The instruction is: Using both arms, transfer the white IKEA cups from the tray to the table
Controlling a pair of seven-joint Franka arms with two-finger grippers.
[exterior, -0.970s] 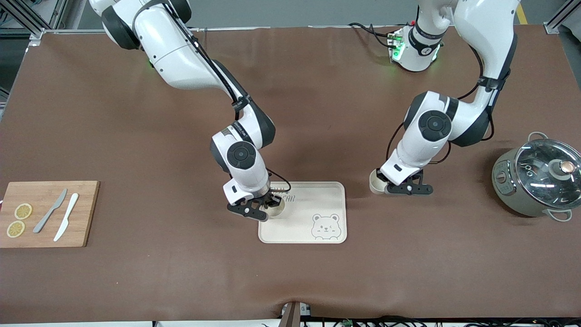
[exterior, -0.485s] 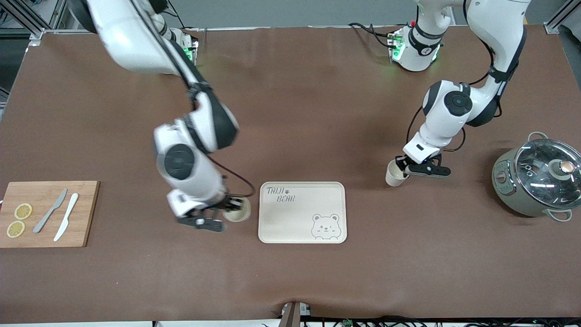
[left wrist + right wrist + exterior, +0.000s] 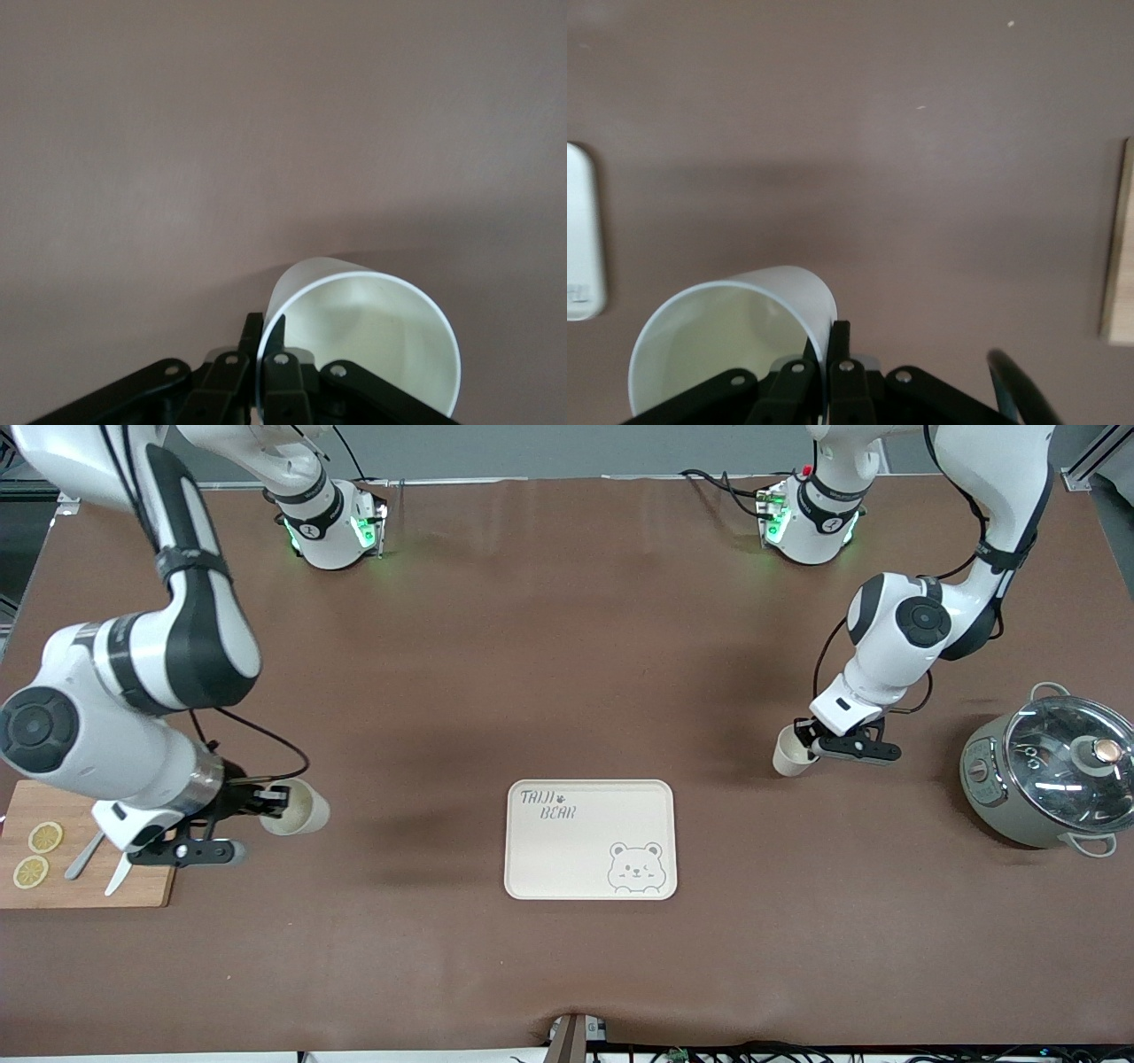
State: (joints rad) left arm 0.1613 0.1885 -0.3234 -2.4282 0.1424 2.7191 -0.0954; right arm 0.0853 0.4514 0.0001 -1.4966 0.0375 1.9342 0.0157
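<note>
Both arms hold white cups above the brown table.
The left gripper pinches one cup by its rim; the right gripper pinches the other cup likewise.

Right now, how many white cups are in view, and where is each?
2. One cup is gripped by the right gripper over the table beside the cutting board; the other cup is gripped by the left gripper between tray and pot.

matt brown table, perhaps plastic cups
</note>
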